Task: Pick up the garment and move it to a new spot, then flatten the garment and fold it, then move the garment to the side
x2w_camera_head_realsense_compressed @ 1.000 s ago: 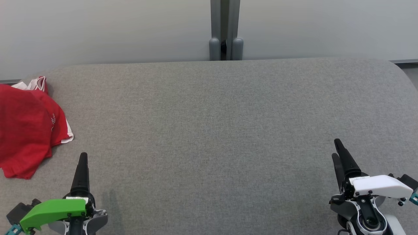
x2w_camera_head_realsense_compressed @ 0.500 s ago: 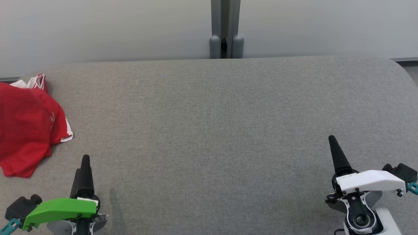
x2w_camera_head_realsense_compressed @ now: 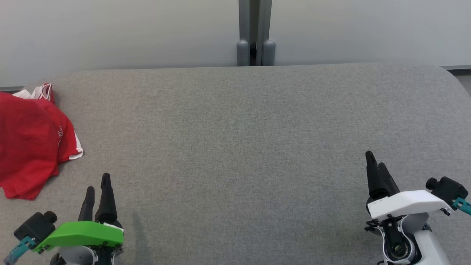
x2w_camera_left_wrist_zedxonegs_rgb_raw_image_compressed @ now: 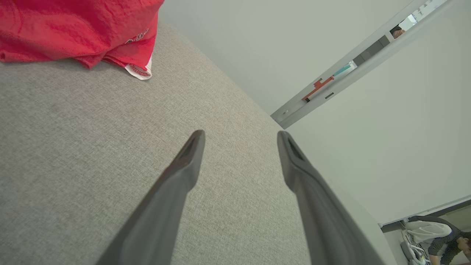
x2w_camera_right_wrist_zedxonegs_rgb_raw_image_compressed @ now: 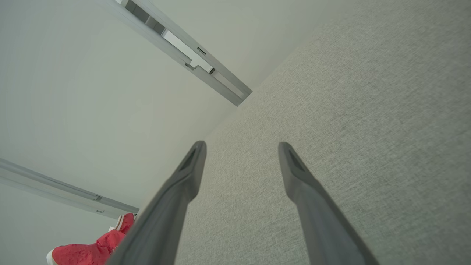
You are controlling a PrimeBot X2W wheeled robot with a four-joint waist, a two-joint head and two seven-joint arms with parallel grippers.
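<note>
Head view: left arm (x2w_camera_head_realsense_compressed: pixel 82 235) and right arm (x2w_camera_head_realsense_compressed: pixel 404 203) point forward, low, jaws apart, empty.

Grey fabric-covered surface (x2w_camera_head_realsense_compressed: pixel 243 121), plain pale wall (x2w_camera_head_realsense_compressed: pixel 110 33) behind, grey vertical post (x2w_camera_head_realsense_compressed: pixel 254 22) at centre, soft even light

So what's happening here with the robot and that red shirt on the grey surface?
Nothing is being handled right now. The crumpled red garment with white trim lies at the far left of the grey fabric-covered table, untouched. The robot's left end effector hovers open close beside it, and the right end effector is open over the opposite side, holding nothing.
</note>
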